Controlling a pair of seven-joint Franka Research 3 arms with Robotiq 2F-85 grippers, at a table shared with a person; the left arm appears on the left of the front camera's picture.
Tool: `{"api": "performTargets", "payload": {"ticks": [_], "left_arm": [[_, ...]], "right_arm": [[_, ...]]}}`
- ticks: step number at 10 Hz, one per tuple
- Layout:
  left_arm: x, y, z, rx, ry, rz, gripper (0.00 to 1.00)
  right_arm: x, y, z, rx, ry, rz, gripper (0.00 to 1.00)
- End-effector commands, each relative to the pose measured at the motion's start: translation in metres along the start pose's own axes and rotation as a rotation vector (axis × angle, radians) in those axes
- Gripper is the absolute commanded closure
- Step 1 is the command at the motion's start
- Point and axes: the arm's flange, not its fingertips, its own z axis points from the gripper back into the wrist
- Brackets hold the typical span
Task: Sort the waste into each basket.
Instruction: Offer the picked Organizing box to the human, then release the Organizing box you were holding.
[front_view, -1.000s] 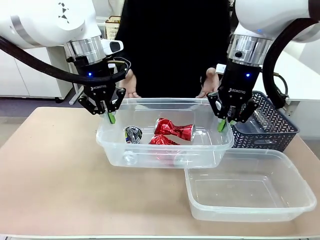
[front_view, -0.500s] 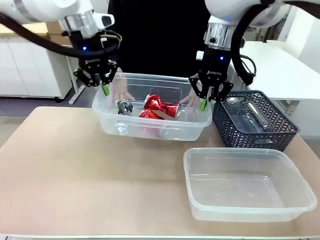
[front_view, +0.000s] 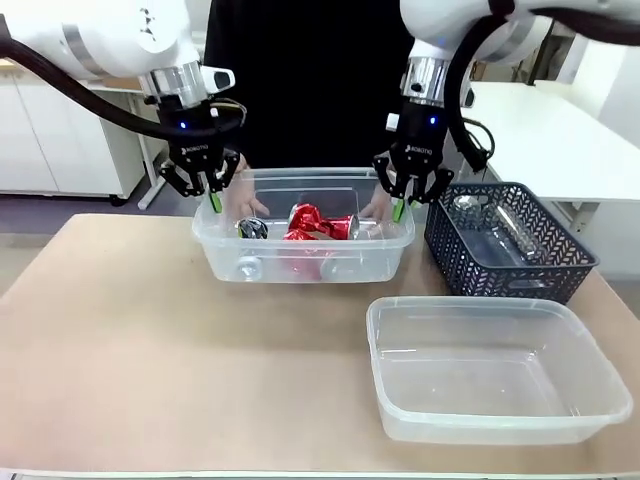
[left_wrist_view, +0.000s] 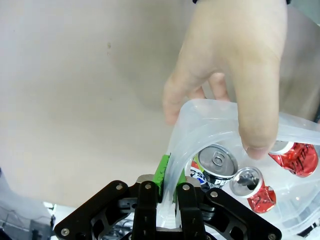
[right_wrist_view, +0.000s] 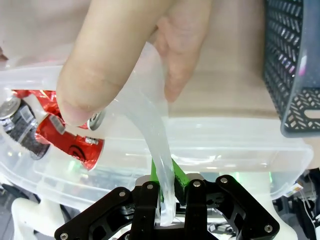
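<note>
A clear basket (front_view: 300, 262) with red and silver cans (front_view: 318, 224) inside sits low at the far side of the table. My left gripper (front_view: 213, 203) is shut on the rim at its left end, and my right gripper (front_view: 399, 210) is shut on the rim at its right end. In the left wrist view the rim (left_wrist_view: 176, 150) runs between the fingers (left_wrist_view: 161, 172), with cans (left_wrist_view: 217, 162) beyond. The right wrist view shows the bent rim (right_wrist_view: 156, 140) pinched the same way, beside red cans (right_wrist_view: 75, 142). A person's hands (front_view: 243, 205) hold the far rim. A second clear basket (front_view: 495, 425) stands empty at front right.
A dark lattice basket (front_view: 545, 255) holding clear bottles (front_view: 500, 230) stands at the right, close to the held basket's right end. The person stands right behind the table's far edge. Bare tabletop (front_view: 120, 340) stretches across the left and front.
Both grippers have carried the basket of cans away from me toward the person and to the left. The person's hands now rest on its far rim.
</note>
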Motion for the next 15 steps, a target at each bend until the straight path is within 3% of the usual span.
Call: {"api": "performTargets", "payload": {"ticks": [1, 9, 10, 11, 12, 13, 14, 15], "left_arm": [[-0.007, -0.002, 0.012, 0.005, -0.029, -0.019, 0.94], [-0.005, -0.004, 0.009, 0.009, -0.019, -0.022, 0.91], [-0.005, -0.012, 0.017, -0.005, -0.051, -0.027, 0.36], [-0.013, -0.018, 0.026, -0.018, -0.084, -0.047, 0.33], [-0.022, -0.018, 0.030, -0.011, -0.118, -0.044, 0.00], [-0.028, -0.015, 0.033, 0.000, -0.124, -0.034, 0.00], [-0.033, -0.011, 0.037, 0.014, -0.127, -0.028, 0.00], [-0.042, -0.009, 0.043, 0.011, -0.141, -0.036, 0.16]], "right_arm": [[-0.003, 0.003, 0.004, -0.007, -0.019, 0.000, 0.95], [0.000, 0.000, 0.001, -0.011, -0.010, 0.002, 0.95], [-0.011, -0.006, 0.011, 0.013, -0.121, 0.010, 0.38], [-0.021, -0.011, 0.018, 0.075, -0.200, 0.027, 0.38], [-0.027, -0.019, 0.023, 0.129, -0.284, 0.031, 0.00], [-0.032, -0.027, 0.025, 0.177, -0.345, 0.037, 0.34], [-0.037, -0.031, 0.026, 0.191, -0.417, 0.053, 0.00], [-0.044, -0.035, 0.028, 0.195, -0.504, 0.060, 0.00]]}}
